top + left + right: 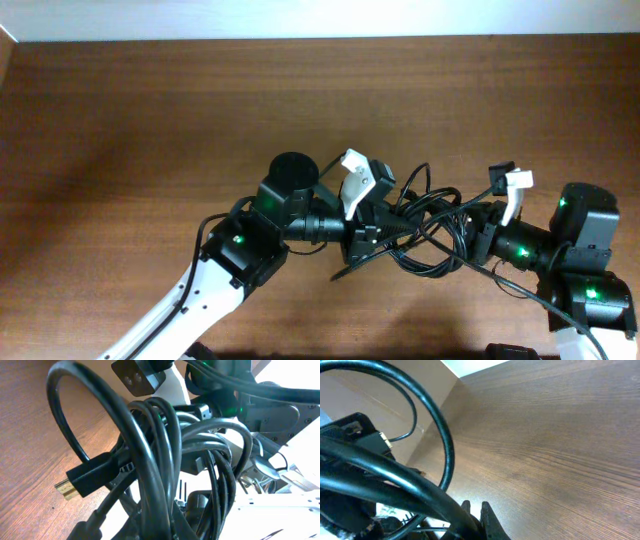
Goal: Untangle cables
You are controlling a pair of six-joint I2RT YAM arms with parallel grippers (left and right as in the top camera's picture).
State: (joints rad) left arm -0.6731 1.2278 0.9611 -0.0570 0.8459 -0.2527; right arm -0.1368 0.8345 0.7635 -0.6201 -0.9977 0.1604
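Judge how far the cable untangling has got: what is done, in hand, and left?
Done: nothing visible; the cables form one bundle of overlapping loops. In hand: the left tool and right tool sit at opposite sides of it, grip unclear. Left: work the gold-tipped plug out and separate both cords.

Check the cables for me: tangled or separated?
Tangled. Overhead, the cables form one clump of overlapping loops; the left wrist view shows several strands crossing each other, a gold-tipped plug poking out.
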